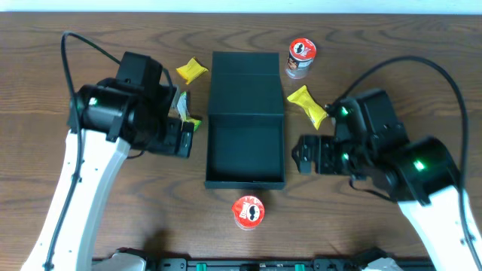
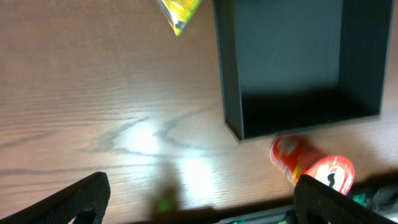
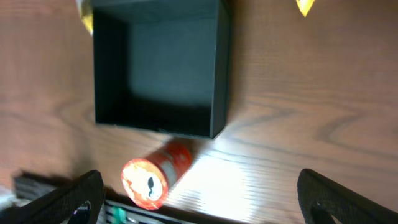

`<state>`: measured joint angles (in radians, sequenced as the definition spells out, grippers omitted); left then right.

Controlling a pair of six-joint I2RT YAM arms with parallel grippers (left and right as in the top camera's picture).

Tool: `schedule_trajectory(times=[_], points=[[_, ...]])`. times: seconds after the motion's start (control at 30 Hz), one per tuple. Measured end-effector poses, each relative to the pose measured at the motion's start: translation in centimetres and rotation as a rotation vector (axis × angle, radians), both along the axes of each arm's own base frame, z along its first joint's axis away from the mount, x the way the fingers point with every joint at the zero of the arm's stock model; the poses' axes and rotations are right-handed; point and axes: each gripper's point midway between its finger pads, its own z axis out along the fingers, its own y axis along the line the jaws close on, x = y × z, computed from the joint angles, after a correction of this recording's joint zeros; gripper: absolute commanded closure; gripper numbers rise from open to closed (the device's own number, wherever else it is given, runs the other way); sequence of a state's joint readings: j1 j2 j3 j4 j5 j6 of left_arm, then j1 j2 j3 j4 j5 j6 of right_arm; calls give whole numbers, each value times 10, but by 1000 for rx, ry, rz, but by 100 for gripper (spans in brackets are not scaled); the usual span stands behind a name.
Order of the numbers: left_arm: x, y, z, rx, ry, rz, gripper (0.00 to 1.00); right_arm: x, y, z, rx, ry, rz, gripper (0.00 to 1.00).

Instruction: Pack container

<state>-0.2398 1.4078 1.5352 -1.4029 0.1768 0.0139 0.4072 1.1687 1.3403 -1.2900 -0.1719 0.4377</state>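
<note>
Container (image 1: pixel 245 147) sits open on the table (image 1: pixel 173 203), directly between your two end effectors, with its flap lid (image 1: pixel 245 81) folded back on the side away from them. The interior shows empty.

Handling, as judged: the matte cardboard should be light and fairly stiff. It is likely to slide on the wood under a sideways push, and its thin walls may flex if you pinch them hard. Take it at a side-wall rim, one finger inside and one outside.

Left end effector (image 2: pixel 203 182) is spread wide and holds nothing; the container lies ahead of it and to its right. Right end effector (image 3: pixel 200 177) is likewise wide and empty, with the container ahead and to its left.

The table is smooth wood and shows glare. A red can (image 3: pixel 155 174) stands just beside the near wall. Yellow packets (image 1: pixel 307 104) lie near the lid, narrowing the room there.
</note>
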Motion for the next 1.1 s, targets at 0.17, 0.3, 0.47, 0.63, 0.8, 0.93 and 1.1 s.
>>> schedule_trajectory(times=[0.17, 0.3, 0.47, 0.63, 0.8, 0.93, 1.1], points=[[-40, 3, 10, 8, 44, -210, 5, -38, 6, 13, 46, -19, 212, 1], [-50, -13, 19, -88, 27, -299, 4, -68, 15, 13, 106, 65, 325, 1], [-60, -15, 20, -119, 79, -254, 4, -86, 21, 13, 130, 114, 358, 1], [-60, -3, 31, -72, 41, -130, 5, -104, 4, 29, 148, 47, 243, 1], [-69, 22, 70, -14, -155, 24, 5, -134, -25, 40, 169, -2, 67, 1], [-82, 35, 88, -3, -257, 93, 4, -137, -36, 34, 136, 24, -9, 1], [-88, 41, 93, 0, -293, 127, 4, -129, -37, 29, 114, 29, -25, 1]])
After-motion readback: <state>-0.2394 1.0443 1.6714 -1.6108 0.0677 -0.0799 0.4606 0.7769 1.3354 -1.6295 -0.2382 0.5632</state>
